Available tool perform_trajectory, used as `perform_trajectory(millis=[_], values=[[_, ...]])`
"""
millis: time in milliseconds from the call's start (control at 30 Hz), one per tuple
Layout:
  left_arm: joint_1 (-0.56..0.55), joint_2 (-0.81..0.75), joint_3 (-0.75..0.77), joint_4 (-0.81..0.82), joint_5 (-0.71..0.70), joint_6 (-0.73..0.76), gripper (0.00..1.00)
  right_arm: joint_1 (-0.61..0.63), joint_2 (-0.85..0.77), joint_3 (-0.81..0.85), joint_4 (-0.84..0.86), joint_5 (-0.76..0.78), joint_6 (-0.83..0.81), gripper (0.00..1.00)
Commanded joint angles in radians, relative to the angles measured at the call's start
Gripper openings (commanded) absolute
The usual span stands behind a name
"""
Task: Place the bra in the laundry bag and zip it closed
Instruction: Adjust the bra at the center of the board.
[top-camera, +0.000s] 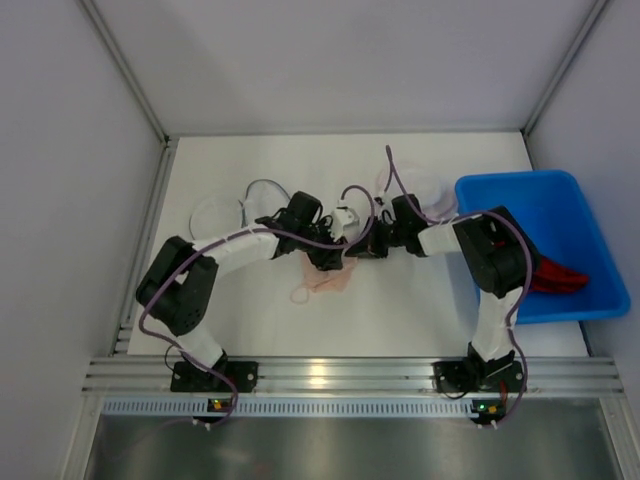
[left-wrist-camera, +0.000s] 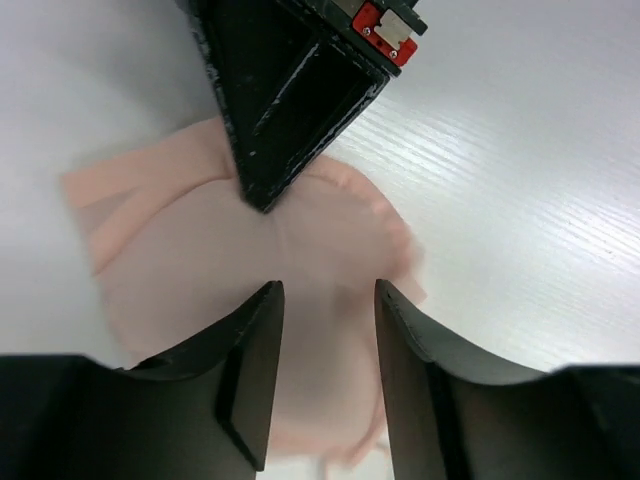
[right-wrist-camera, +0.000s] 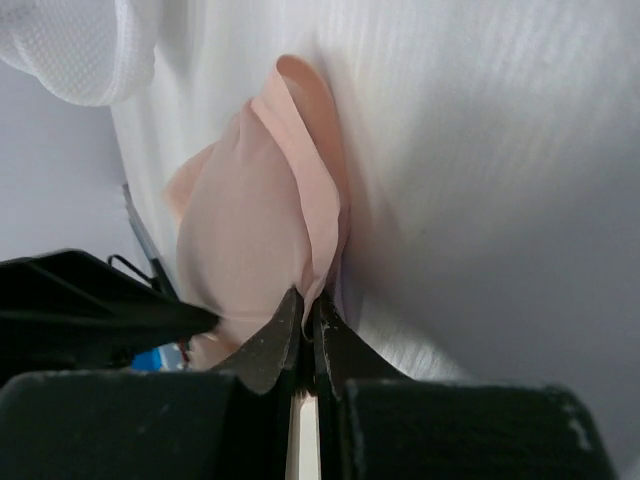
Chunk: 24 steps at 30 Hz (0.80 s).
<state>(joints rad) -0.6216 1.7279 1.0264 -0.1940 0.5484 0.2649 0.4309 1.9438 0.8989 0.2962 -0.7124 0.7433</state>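
Peach fabric is pinched in your right claw (right-wrist-camera: 308, 305): its two fingers are pressed together on a folded edge of the bra (right-wrist-camera: 250, 230), and the cup rises from the tips towards twelve o'clock in the right wrist view. Your left claw (left-wrist-camera: 328, 285) stands with its fingers parted and a clear gap between them. The bra lies spread under that gap, and neither finger grips it as far as you can see, though the cloth close to the lens is blurred.

From the left wrist, the black tip of the right claw comes in from twelve o'clock and meets the bra near its middle. The rest of the bra fans out flat towards six o'clock on the white table (top-camera: 420, 310).

From above, both arms meet near the centre of the table, left claw and right claw just beside each other, with the bra under them and trailing towards six o'clock.

White mesh, probably the laundry bag (right-wrist-camera: 70, 50), shows at eleven o'clock in the right wrist view, apart from the bra. A blue bin (top-camera: 520, 185) sits at three o'clock on the table, with something red (top-camera: 560, 278) inside it.
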Motion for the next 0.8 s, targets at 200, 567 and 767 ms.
perform_trajectory(millis=[200, 567, 767], values=[[-0.148, -0.272, -0.088, -0.035, -0.341, 0.227, 0.71, -0.04, -0.082, -0.052, 0.052, 0.016, 0.33, 0.0], [-0.331, -0.134, 0.014, -0.033, -0.596, 0.163, 0.76, -0.038, -0.128, -0.069, -0.023, 0.022, 0.567, 0.0], [-0.392, -0.03, 0.057, -0.024, -0.791, 0.158, 0.77, -0.032, -0.166, -0.078, -0.037, 0.022, 0.651, 0.0]])
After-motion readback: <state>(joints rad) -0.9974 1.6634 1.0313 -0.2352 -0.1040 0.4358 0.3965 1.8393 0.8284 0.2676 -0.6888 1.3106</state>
